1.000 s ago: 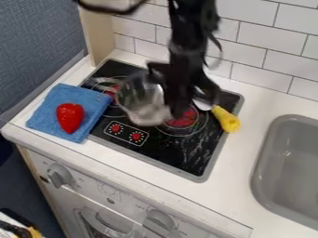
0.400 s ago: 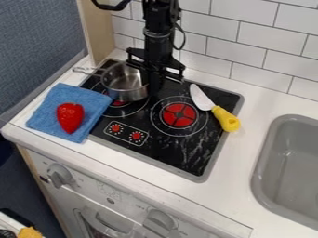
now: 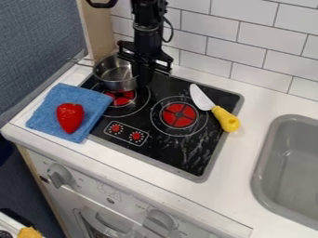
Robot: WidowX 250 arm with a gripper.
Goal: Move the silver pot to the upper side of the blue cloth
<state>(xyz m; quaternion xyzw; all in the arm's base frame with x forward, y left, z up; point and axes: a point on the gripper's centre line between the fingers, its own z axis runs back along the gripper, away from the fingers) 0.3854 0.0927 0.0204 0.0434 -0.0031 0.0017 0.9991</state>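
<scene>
Your pincer [image 3: 143,78] is nearly closed, pinching the silver pot [image 3: 118,86] by its rim; that side grip likely leaves its base free to settle above the blue cloth [image 3: 94,103].

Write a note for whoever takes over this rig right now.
Gripper: at the right rim of the silver pot; grip unconfirmed.
Places: pot at the stove's upper-left corner, handle pointing left; blue cloth lower left, strawberry on it.
Done: pot is above the cloth's upper-right corner in view.
Left: probably ease it left if it should sit more squarely above the cloth, then settle and release.
</scene>
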